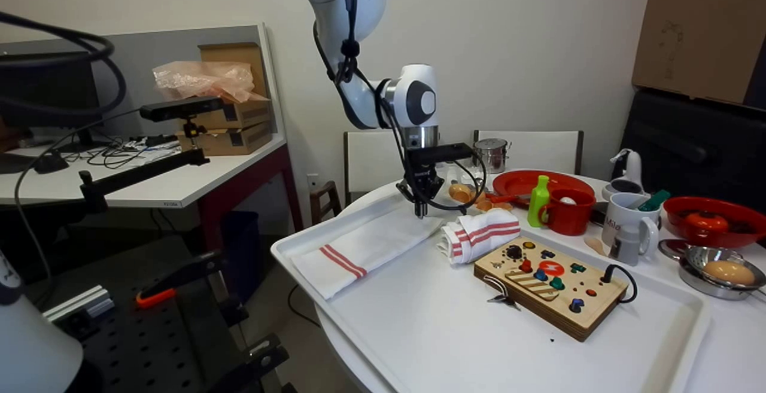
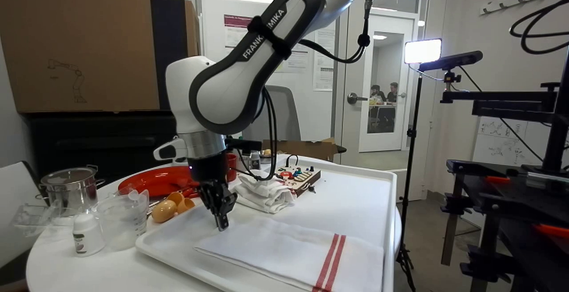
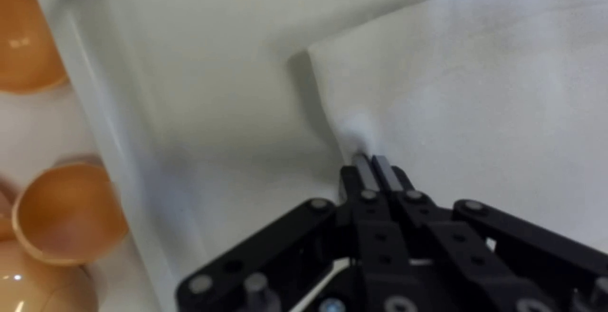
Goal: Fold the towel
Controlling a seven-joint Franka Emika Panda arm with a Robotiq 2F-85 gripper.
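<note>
Since folding needs an edge, the gripper (image 3: 369, 159) appears to pinch the red-striped dish towel (image 1: 374, 240) at its far end, fingers (image 3: 388, 174) together. The white tray (image 1: 419, 321) provides flat support.

White table (image 2: 116, 275) beneath tray (image 2: 351, 198), red plate (image 1: 522, 182), pot (image 2: 71, 194).

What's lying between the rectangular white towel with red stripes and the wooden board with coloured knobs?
A bunched red-striped white cloth lies between towel and board, with bare white tray beside it, as both exterior views show.
</note>
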